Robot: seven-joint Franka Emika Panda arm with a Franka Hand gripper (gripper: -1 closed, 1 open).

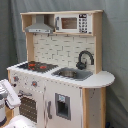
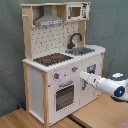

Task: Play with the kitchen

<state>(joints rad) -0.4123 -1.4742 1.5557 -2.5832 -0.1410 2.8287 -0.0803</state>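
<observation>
Grey backdrop, one kitchen (image 2: 62, 75) – perhaps two knobs (image 2: 56, 76)

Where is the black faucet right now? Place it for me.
In both exterior views the black faucet arches over the sink on the kitchen counter, to the stovetop's right, under the microwave.

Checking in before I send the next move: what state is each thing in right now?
Kitchen: upright on the floor.
Oven door: shut.
Cabinet door: shut.
Microwave: door shut.
Faucet: upright over the sink, no water seen.
Sink: contents unclear.
Stovetop: red rings, nothing on it.
Tool: at the front panel by a knob, contact unclear.
</observation>
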